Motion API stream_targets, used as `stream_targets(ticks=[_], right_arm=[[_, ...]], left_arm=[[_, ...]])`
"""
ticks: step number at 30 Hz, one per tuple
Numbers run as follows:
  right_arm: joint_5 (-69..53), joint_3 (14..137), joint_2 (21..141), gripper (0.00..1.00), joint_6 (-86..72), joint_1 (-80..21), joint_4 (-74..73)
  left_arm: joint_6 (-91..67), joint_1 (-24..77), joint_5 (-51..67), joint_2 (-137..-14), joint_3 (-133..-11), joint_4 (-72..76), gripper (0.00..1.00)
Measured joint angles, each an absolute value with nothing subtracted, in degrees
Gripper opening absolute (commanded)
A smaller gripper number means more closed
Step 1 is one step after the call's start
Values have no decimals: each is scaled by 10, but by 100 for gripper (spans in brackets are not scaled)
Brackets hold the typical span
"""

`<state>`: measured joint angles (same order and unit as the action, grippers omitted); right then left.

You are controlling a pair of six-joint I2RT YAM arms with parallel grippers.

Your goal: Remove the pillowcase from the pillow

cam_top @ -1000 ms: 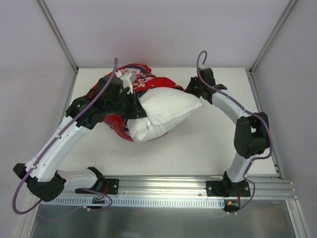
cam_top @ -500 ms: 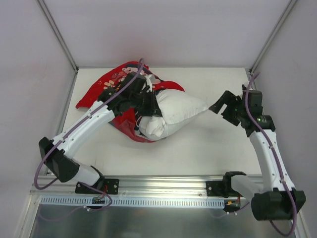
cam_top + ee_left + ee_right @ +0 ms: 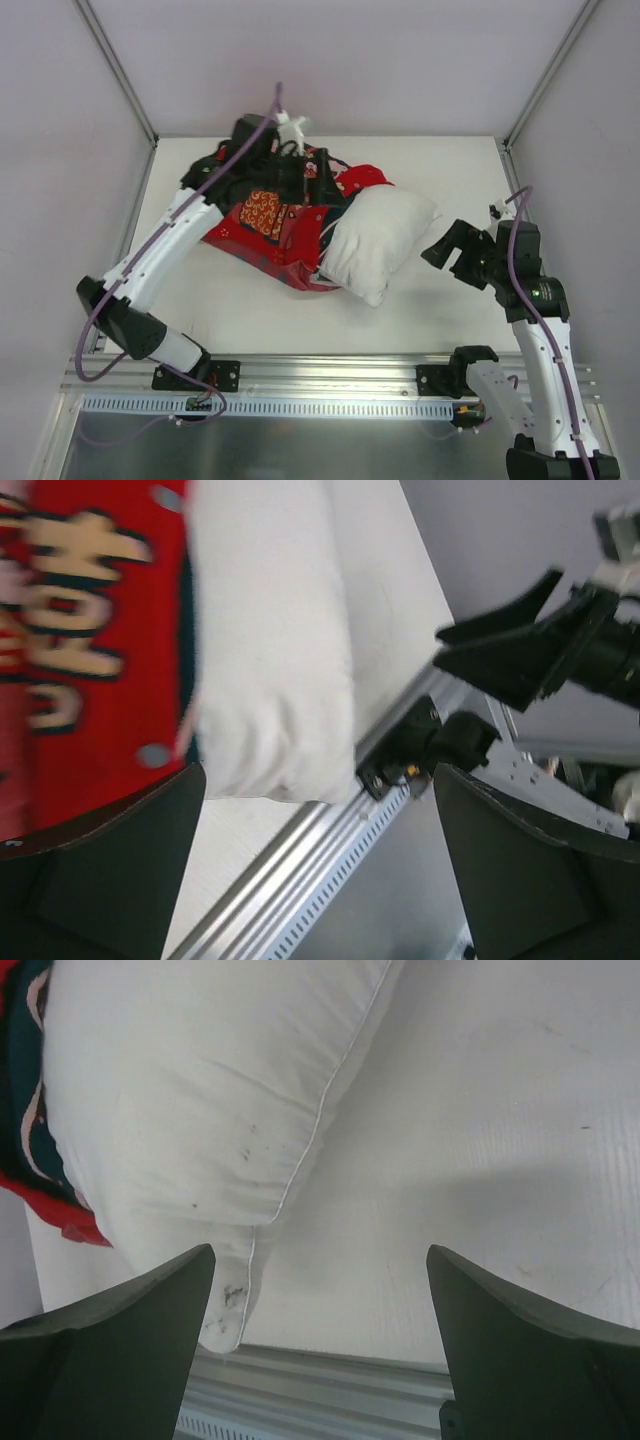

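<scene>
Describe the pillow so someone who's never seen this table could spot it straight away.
Start at the white table. Near its middle lies a crumpled red printed pillowcase; the pillow rests against its right side. It is the only plain white stuffed cushion, with no print.

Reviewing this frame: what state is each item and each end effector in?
Pillowcase: crumpled, lying loose.
Pillow: mostly bare, one edge against the pillowcase; cannot tell if fully out.
Left end effector: open, empty.
Right end effector: open, empty, clear of the pillow.
</scene>
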<state>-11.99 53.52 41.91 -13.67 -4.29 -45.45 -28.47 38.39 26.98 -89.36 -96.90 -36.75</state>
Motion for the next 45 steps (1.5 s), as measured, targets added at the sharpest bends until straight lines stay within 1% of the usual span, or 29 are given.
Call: stream_targets(ticks=[3,6,10,13,14,15,16,17,18,19,20,21,22,24,27,29,31,32,33,34,35,36,37,38,42,45], right_arm=[[-173,517,421,94,-153,-50,-443],[-218,486,437,96,-184,-84,-382],[-213,470,460,98,-217,-182,-331],[-197,486,499,98,-234,-237,-301],[-184,494,523,98,-239,-253,-291],[-170,503,547,98,-244,-268,-280],[-160,510,568,98,-248,-278,-271],[-142,520,599,96,-251,-290,-265],[-130,529,627,92,-253,-304,-259],[-116,538,656,74,-255,-314,-253],[-107,546,682,60,-254,-322,-251],[-101,554,705,30,-257,-327,-251],[-95,560,722,1,-257,-331,-251],[-85,565,735,1,-266,-332,-246],[-74,566,707,1,-265,-318,-246],[-80,565,666,1,-257,-283,-244],[-79,558,611,1,-243,-220,-258],[-81,555,589,1,-232,-189,-270],[-90,551,571,1,-222,-160,-281],[-97,549,558,1,-213,-136,-294],[-100,548,551,1,-204,-116,-307],[-100,547,548,1,-196,-106,-316],[-99,546,549,1,-190,-99,-324],[-99,545,552,1,-185,-95,-331],[-104,542,561,1,-171,-86,-341],[-120,542,562,1,-164,-70,-341]], left_arm=[[-279,281,261,-818,-937,-368,98],[-279,184,242,-782,-913,-378,96],[-280,141,225,-791,-854,-397,96],[-281,142,215,-824,-811,-413,89],[-281,142,214,-839,-801,-414,82],[-283,142,214,-855,-791,-415,78],[-284,142,212,-870,-784,-416,68],[-286,142,209,-885,-778,-415,50],[-291,142,208,-900,-775,-416,11],[-291,142,207,-911,-773,-415,0],[-291,142,207,-921,-773,-414,0],[-289,142,206,-927,-773,-412,0],[-289,142,206,-930,-773,-413,0],[-289,142,206,-928,-773,-413,0],[-290,142,195,-908,-772,-412,0],[-291,139,192,-881,-771,-412,0],[-292,120,182,-845,-771,-408,0],[-292,106,178,-831,-771,-406,4],[-293,94,176,-820,-771,-407,13],[-292,81,175,-812,-771,-408,26],[-288,72,168,-806,-771,-409,59],[-283,63,157,-802,-771,-409,80],[-282,55,149,-801,-771,-409,95],[-277,50,139,-802,-770,-409,99],[-270,49,103,-799,-730,-404,99],[-268,49,85,-792,-672,-409,99]])
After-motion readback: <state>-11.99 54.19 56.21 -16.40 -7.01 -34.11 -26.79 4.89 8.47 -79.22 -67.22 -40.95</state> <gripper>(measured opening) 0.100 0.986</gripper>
